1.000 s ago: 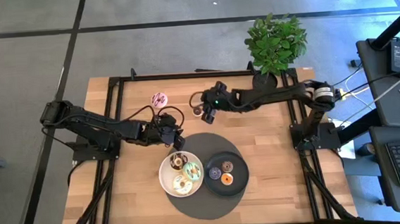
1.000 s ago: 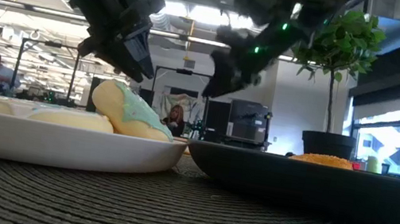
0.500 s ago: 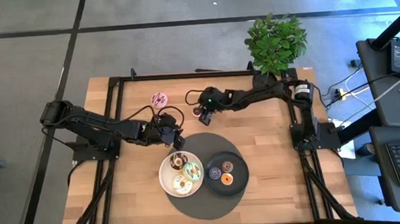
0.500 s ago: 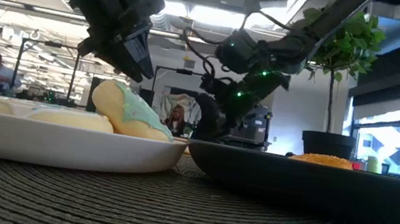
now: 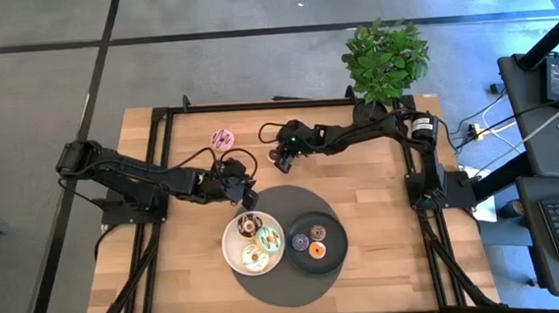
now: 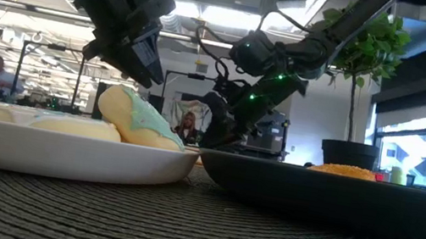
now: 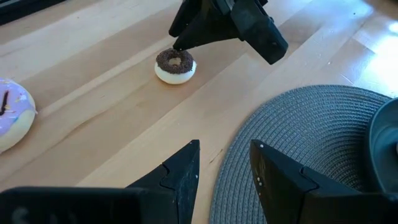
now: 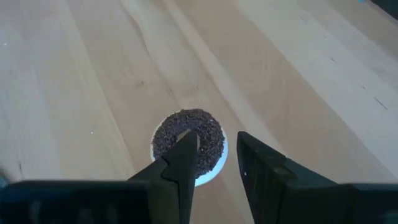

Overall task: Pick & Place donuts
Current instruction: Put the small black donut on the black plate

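Donut (image 8: 188, 145) under open right jaws.

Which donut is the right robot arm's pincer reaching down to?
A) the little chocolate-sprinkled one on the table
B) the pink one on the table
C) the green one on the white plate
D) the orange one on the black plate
A: the right pincer hangs open just over the small chocolate-sprinkled white ring donut lying on the bare wooden table.
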`<action>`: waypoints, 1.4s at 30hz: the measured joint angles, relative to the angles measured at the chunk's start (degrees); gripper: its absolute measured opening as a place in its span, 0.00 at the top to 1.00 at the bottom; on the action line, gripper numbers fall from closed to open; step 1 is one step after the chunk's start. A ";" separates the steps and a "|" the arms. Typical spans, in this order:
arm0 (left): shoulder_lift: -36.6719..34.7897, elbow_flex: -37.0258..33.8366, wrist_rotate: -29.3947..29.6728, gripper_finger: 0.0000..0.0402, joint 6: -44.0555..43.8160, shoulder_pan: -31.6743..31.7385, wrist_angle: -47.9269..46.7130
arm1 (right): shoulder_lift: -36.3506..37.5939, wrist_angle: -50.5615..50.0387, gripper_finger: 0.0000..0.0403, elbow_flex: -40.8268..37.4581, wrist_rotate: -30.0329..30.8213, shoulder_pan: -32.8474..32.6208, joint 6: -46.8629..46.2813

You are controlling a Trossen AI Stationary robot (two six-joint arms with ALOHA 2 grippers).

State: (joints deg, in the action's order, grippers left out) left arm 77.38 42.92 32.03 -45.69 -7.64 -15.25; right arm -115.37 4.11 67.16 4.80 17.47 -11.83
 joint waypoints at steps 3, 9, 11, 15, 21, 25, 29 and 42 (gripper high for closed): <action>0.00 0.00 0.00 0.66 0.00 0.00 -0.02 | 0.00 0.01 0.71 0.00 0.00 -0.09 0.08; 0.00 0.00 0.00 0.66 0.00 0.00 -0.04 | 0.00 -0.01 0.68 0.00 0.04 -0.07 -0.19; 0.00 0.00 0.02 0.66 0.00 0.00 -0.04 | 0.00 0.01 0.64 0.00 0.04 -0.07 -1.34; 0.00 0.00 -0.02 0.66 0.06 0.00 -0.07 | 0.00 -0.01 0.57 0.00 0.05 -0.07 -1.39; 0.00 0.00 -0.04 0.66 1.03 -0.02 -0.07 | 0.00 -0.01 0.53 0.02 0.08 -0.07 -1.69; 0.00 0.00 -0.07 0.66 1.03 -0.02 -0.07 | 0.00 -0.05 0.55 0.02 0.09 -0.07 -2.93; 0.00 0.00 -0.40 0.66 1.03 -0.02 -0.07 | 0.00 -0.05 0.59 0.01 0.09 -0.09 -3.24; 0.00 0.00 -2.58 0.66 1.09 -0.02 -0.07 | 0.00 -0.07 0.63 0.02 0.11 -0.09 -4.36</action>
State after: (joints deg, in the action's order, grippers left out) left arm 77.38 42.92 29.45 -44.61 -7.66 -15.31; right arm -115.37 4.03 67.18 4.90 17.39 -16.19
